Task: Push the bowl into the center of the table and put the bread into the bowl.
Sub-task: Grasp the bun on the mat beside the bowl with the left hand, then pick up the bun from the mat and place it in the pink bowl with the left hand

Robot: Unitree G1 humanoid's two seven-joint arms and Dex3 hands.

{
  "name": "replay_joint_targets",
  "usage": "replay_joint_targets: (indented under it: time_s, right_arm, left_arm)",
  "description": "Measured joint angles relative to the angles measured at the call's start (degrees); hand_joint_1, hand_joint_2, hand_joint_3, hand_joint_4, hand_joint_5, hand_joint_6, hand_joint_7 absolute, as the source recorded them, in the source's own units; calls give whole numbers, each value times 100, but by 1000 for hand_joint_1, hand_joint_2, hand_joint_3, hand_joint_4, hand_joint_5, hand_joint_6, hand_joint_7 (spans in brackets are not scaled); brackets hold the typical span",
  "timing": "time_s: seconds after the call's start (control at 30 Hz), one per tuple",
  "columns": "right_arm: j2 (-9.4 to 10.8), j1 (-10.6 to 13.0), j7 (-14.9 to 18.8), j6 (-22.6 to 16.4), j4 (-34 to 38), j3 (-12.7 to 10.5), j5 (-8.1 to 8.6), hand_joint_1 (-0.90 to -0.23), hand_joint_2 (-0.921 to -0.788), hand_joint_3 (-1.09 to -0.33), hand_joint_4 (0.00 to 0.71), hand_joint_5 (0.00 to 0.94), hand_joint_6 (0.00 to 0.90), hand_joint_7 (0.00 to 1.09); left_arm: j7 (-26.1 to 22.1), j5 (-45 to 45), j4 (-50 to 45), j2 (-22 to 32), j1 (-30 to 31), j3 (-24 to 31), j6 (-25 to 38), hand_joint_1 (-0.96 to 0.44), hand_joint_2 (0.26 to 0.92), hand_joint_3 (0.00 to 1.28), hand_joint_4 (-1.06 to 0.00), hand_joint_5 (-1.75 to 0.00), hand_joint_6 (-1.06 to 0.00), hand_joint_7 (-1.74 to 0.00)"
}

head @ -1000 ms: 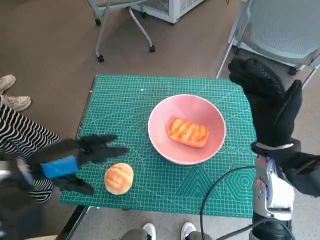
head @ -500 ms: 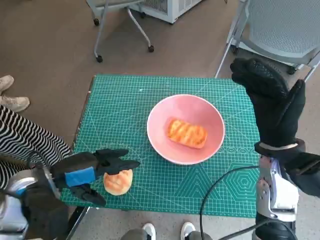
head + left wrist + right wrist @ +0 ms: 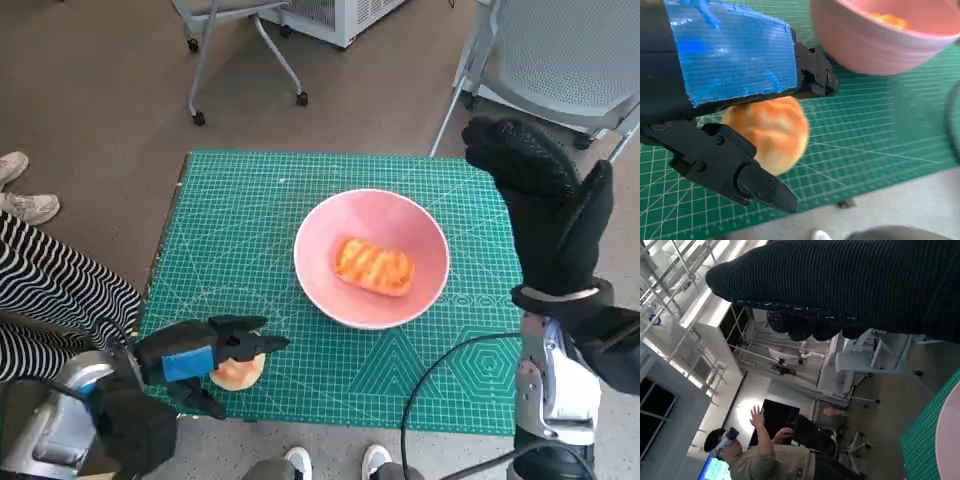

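Green gridded matting covers the table (image 3: 250,200), its printed figures too small to read. Black fingers (image 3: 760,187) of the left hand (image 3: 190,360) now straddle the round, scored bun (image 3: 240,371) at lower left, having closed in since earlier; whether they grip is unclear. Centre frame, the smooth pink bowl (image 3: 330,290) holds a ridged oblong bread (image 3: 375,265). At right, the gloved right hand (image 3: 545,215) stands raised, fingers straight, empty.

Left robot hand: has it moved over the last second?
Yes. The left robot hand has moved down, over the round bread.
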Motion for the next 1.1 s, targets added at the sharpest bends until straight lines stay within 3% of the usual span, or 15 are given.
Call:
replay_joint_targets:
  time_s: [0.1, 0.13, 0.17, 0.2, 0.23, 0.33, 0.63, 1.1]
  right_arm:
    - [-8, 8, 0, 0, -2, 0, 0, -679, -921, -622, 193, 1, 89, 522]
    - [-10, 8, 0, 0, -3, 0, 0, -678, -921, -622, 192, 1, 89, 521]
    - [-12, 8, 0, 1, -4, 0, 0, -677, -921, -622, 189, 0, 89, 521]
    - [-14, 8, 0, 1, -8, 0, 0, -676, -921, -623, 187, 0, 89, 521]
    - [-16, 9, 0, 1, -12, -1, 0, -676, -921, -623, 185, 0, 88, 521]
    - [-26, 9, -1, 1, -21, -6, 0, -677, -921, -623, 184, 0, 88, 521]
    - [-28, 10, -1, 1, -16, -18, -2, -679, -921, -622, 184, 1, 91, 522]
    - [-29, -3, 0, 0, 48, -26, 1, -681, -921, -622, 183, 0, 92, 522]
  left_arm:
    - [187, 221, 31, -16, -37, -58, 2, 63, 870, 64, -599, -62, -648, -107]
    - [244, 310, 40, -16, -54, -78, 4, 51, 880, 81, -598, -292, -625, -345]
    - [307, 401, 43, -16, -74, -96, 4, 34, 895, 131, -567, -655, -563, -719]
    - [356, 468, 46, -15, -87, -105, 3, 22, 904, 145, -573, -887, -540, -918]
    - [412, 553, 46, -13, -94, -106, 0, 15, 910, 152, -580, -1032, -528, -1043]
    - [600, 749, 44, 10, -111, -108, -22, 7, 917, 116, -623, -1213, -587, -1079]
    - [762, 768, -71, 214, -152, 35, -123, 2, 919, 93, -644, -1249, -627, -1132]
    - [699, -742, -1128, 268, -574, 976, 125, 2, 920, 81, -667, -1167, -616, -1202]
